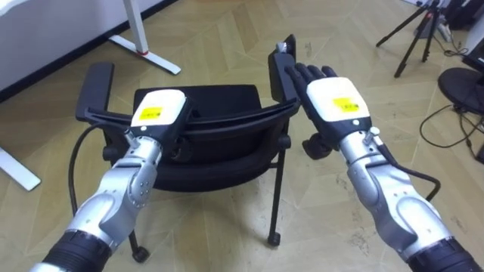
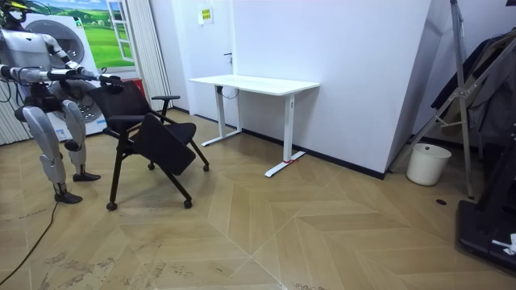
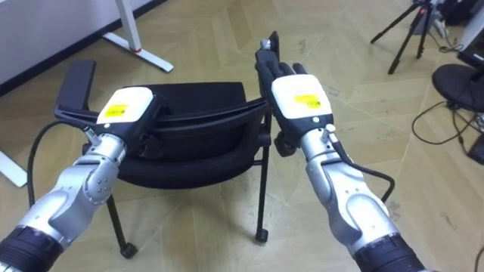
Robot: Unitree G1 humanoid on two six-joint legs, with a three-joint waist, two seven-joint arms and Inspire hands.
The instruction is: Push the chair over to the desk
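A black chair point(image 1: 219, 162) with two armrests stands right in front of me, its back towards me; in the room view the chair point(image 2: 153, 137) is between me and the white desk. My left hand point(image 1: 157, 112) lies on the top edge of the backrest near its left end, its fingers hidden against the dark frame. My right hand point(image 1: 336, 102) moves just off the backrest's right end, with straight fingers point(image 1: 302, 75) reaching forward along the right armrest point(image 1: 283, 60). The left armrest point(image 1: 94, 89) juts out at the far left.
A white desk point(image 2: 254, 83) stands by the wall ahead, its foot point(image 1: 147, 53) showing beyond the chair. A black tripod point(image 1: 414, 34) and a dark base with cables point(image 1: 463, 87) are at my right. A white bucket point(image 2: 427, 163) sits far off. Wooden floor lies between chair and desk.
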